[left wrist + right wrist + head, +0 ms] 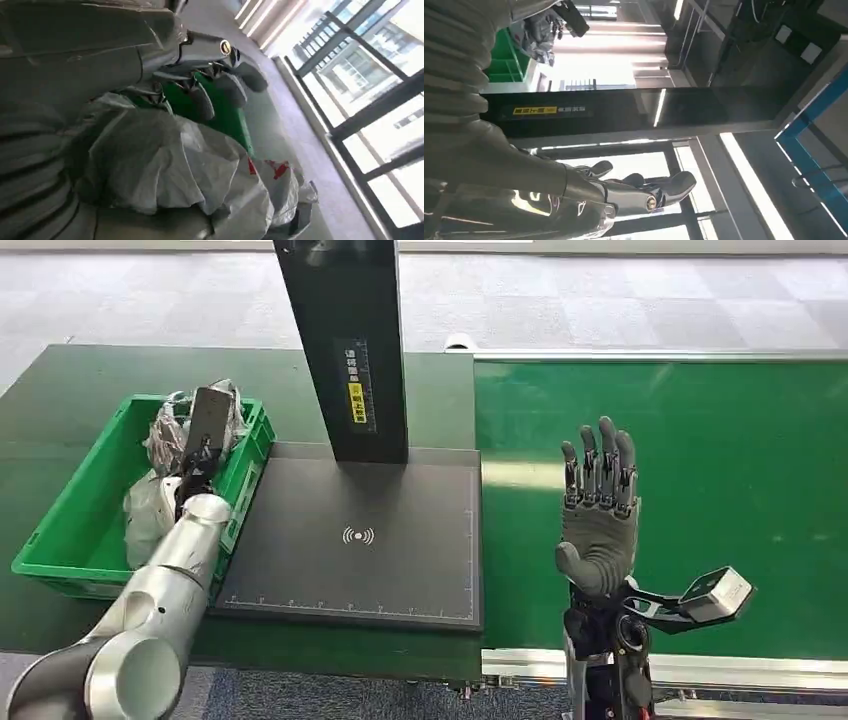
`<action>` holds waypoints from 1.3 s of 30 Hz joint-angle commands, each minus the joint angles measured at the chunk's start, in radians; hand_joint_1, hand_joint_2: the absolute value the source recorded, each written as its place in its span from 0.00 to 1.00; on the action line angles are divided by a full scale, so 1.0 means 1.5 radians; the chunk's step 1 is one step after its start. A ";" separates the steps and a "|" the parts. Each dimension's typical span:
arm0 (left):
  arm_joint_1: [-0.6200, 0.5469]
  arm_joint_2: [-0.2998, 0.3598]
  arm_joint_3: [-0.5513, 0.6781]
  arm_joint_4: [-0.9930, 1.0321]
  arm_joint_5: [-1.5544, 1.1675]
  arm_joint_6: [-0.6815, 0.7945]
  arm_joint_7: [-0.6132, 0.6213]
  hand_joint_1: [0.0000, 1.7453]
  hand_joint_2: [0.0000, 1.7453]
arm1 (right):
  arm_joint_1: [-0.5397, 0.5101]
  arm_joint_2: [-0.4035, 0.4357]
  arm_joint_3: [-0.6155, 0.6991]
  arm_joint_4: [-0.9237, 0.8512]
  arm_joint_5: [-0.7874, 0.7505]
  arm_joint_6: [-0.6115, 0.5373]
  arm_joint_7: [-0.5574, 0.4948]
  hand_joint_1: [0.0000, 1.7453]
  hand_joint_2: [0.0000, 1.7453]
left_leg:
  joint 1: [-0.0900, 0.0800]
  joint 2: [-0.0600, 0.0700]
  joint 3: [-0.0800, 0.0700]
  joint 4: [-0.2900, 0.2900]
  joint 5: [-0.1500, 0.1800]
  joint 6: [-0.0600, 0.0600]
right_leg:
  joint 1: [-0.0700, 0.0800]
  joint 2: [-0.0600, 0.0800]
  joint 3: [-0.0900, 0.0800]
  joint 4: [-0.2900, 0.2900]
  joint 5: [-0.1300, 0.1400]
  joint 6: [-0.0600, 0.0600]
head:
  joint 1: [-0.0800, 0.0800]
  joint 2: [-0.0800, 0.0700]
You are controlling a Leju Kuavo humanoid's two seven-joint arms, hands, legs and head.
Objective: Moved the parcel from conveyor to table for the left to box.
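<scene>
My left robot hand [203, 445] reaches down into the green bin [60, 530] at the left end of the worktop [60, 390], because that is where parcels end up. It sits at the one bag there. In the left wrist view my dark fingers [235, 85] spread above a crumpled grey bag [165, 165] and close on nothing that I can see, so I judge that hand to be open, though the head view hides the fingertips behind the wrist.

My right robot hand [598, 510] stands upright over the conveyor [740, 470], palm flat, fingers straight and side by side, holding nothing. I read this as waiting for the next parcel; the stretch of belt in sight carries none.

The bag is thin, wrinkled grey plastic film, glossy on the folds, with a red mark; soft and slippery to grasp, I judge. The bin is rigid moulded plastic with ribbed walls. Between bin and belt lies a matt black scanner pad [360, 540] with a white signal mark and ruled edges, under a glossy black post [345, 340] bearing a yellow label. The belt is smooth green with a pale metal rail.
</scene>
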State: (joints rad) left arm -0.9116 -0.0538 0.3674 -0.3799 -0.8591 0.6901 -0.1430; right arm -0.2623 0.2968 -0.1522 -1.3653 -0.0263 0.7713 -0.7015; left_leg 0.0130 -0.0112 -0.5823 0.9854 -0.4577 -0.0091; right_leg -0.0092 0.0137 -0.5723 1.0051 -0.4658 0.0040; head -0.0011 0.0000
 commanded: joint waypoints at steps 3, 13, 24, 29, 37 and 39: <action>-0.046 0.000 0.255 -0.027 -0.018 0.005 -0.100 0.00 0.00 | -0.026 -0.025 0.001 0.072 -0.005 -0.009 0.002 0.00 1.00 | 0.001 0.001 -0.001 0.001 0.000 0.000 | 0.001 -0.001 0.000 0.000 0.000 0.000 | 0.001 0.000; -0.081 -0.045 0.337 -0.108 0.186 -0.069 -0.370 0.00 0.00 | -0.025 -0.032 -0.004 0.096 -0.005 -0.024 0.002 0.00 1.00 | 0.001 -0.001 -0.001 0.000 0.000 0.001 | 0.001 -0.002 0.000 -0.001 0.000 0.000 | 0.000 0.000; 0.452 -0.134 -0.399 -0.730 0.544 -0.160 -0.370 0.00 1.00 | 0.033 -0.024 -0.022 0.217 -0.002 -0.050 0.002 0.00 1.00 | 0.000 -0.001 0.003 -0.002 -0.002 0.001 | 0.001 -0.003 0.005 -0.004 -0.002 0.000 | -0.001 0.000; 0.519 -0.154 -0.395 -0.610 0.575 -0.323 -0.370 0.00 1.00 | 0.030 -0.001 0.000 0.334 0.052 -0.139 0.002 0.00 1.00 | -0.002 -0.007 0.005 -0.003 -0.003 0.003 | -0.002 -0.007 0.009 -0.006 -0.005 0.004 | 0.000 0.000; 0.526 -0.197 -0.296 -0.361 0.642 -0.576 -0.370 0.00 1.00 | 0.092 0.035 0.133 0.361 0.051 -0.378 0.002 0.00 1.00 | -0.002 -0.001 0.007 -0.005 -0.005 0.002 | -0.002 -0.003 0.008 -0.006 -0.005 0.002 | 0.000 0.000; 0.531 -0.197 -0.332 -0.327 0.666 -0.567 -0.370 0.00 1.00 | 0.100 0.035 0.171 0.362 0.077 -0.450 0.002 0.00 1.00 | -0.001 0.000 0.005 -0.003 -0.005 0.002 | -0.001 -0.002 0.006 -0.004 -0.005 0.003 | 0.000 0.000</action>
State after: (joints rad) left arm -0.1556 -0.3029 -0.1087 -1.1340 0.0630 -0.1333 -0.7000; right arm -0.1553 0.3495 -0.0884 -0.9266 0.0587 0.2894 -0.7012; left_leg 0.0112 -0.0152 -0.5815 0.9851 -0.4641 -0.0063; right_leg -0.0114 0.0100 -0.5702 1.0038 -0.4730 0.0092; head -0.0015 0.0000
